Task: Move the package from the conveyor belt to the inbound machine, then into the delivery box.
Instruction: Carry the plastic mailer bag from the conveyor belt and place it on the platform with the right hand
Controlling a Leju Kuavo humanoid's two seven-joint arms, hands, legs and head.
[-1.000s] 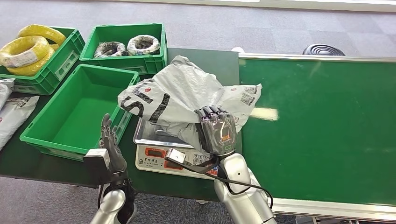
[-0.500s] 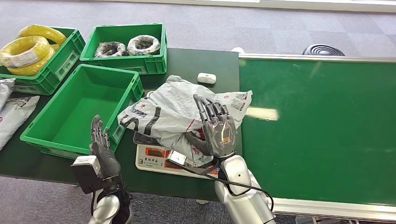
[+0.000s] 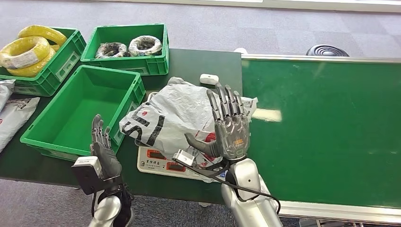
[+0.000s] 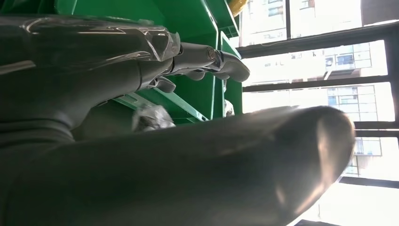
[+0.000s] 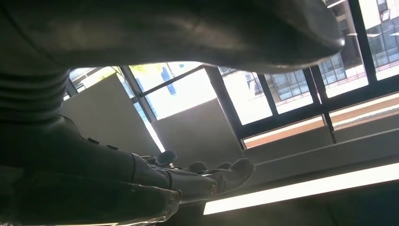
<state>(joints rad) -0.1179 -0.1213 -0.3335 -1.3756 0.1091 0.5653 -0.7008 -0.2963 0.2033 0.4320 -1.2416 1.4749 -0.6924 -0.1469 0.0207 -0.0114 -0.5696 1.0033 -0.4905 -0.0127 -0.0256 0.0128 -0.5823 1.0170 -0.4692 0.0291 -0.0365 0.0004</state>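
Head view: the crumpled grey plastic mailer package [image 3: 172, 113] with black lettering lies on the steel-topped weighing scale with an orange display [image 3: 163, 163], on the dark green table [image 3: 198, 59] between the empty green plastic crate [image 3: 78, 111] and the green conveyor belt [image 3: 326, 127]. My right hand [image 3: 229, 130] is raised at the package's belt-side edge, fingers spread and holding nothing. My left hand [image 3: 105, 149] stands upright at the near corner of the empty crate, fingers extended and apart, holding nothing. A small white oval object [image 3: 208, 78] lies on the table just behind the package. Left wrist view: my left hand [image 4: 141, 89] with straightened fingers beside the crate's green wall [image 4: 197, 28]. Right wrist view: my right hand [image 5: 155, 174], fingers extended, against bright windows [image 5: 277, 89].
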